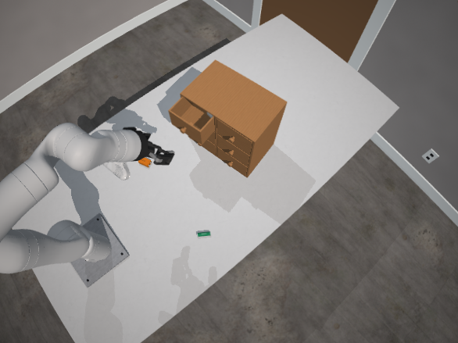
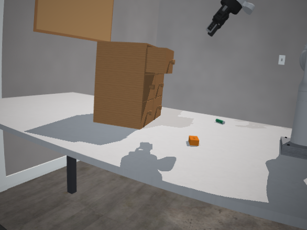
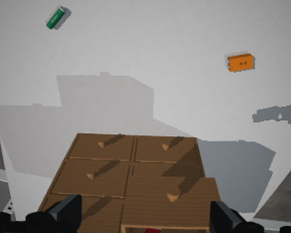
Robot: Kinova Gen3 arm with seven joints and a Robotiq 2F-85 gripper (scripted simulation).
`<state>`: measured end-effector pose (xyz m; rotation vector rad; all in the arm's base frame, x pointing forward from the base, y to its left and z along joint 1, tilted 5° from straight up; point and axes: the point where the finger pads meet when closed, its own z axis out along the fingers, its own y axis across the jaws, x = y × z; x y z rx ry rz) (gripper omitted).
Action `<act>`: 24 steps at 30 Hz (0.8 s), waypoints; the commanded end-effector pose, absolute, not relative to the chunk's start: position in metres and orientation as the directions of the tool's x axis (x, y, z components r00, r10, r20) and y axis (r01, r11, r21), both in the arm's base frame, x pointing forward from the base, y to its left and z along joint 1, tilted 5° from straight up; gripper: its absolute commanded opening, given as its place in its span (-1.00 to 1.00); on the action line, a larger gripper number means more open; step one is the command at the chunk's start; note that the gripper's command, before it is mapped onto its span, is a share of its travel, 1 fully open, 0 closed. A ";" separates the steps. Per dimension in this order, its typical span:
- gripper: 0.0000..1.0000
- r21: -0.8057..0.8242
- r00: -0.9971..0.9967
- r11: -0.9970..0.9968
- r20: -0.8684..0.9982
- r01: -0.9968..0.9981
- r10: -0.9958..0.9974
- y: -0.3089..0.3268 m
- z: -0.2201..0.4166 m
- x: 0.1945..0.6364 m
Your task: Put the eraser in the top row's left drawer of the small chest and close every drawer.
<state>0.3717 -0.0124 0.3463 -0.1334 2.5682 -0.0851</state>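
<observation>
The small chest (image 1: 234,93) (image 2: 118,83) (image 3: 90,176) stands upright. Its top-row left drawer (image 1: 189,126) (image 2: 157,59) (image 3: 154,204) is pulled partly out and looks about level; the other visible drawers look pushed in. A small red thing (image 3: 152,230) shows inside the open drawer at the bottom of the wrist view, mostly cut off; it may be the eraser, but I cannot tell for sure. A small pale patch shows inside that drawer in the top view. My gripper (image 1: 158,145) (image 2: 210,32) (image 3: 145,212) is open and empty, in front of the open drawer and higher than the chest.
An orange block (image 1: 144,162) (image 2: 194,141) (image 3: 241,63) lies on the table (image 1: 242,265) in front of the chest's left side. A green cylinder (image 1: 203,234) (image 2: 220,121) (image 3: 56,18) lies farther to the right. The arm's base plate (image 1: 87,270) is at the table's near end.
</observation>
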 end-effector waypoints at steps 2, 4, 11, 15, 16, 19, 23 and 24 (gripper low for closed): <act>1.00 -0.086 -0.885 0.992 -0.450 -0.090 -0.119 -0.009 0.350 0.376; 1.00 -0.084 -0.906 0.992 -0.406 -0.091 -0.118 -0.008 0.352 0.375; 1.00 -0.082 -0.962 0.992 -0.251 -0.094 -0.111 -0.007 0.358 0.375; 1.00 -0.084 -0.972 0.992 -0.209 -0.091 -0.107 -0.008 0.360 0.375; 1.00 -0.081 -0.976 0.992 -0.189 -0.095 -0.109 -0.006 0.360 0.374; 1.00 -0.079 -0.985 0.992 -0.134 -0.096 -0.106 -0.006 0.362 0.373; 1.00 -0.079 -0.992 0.992 -0.073 -0.096 -0.102 -0.005 0.365 0.373; 1.00 -0.078 -0.993 0.992 -0.060 -0.096 -0.101 -0.005 0.365 0.373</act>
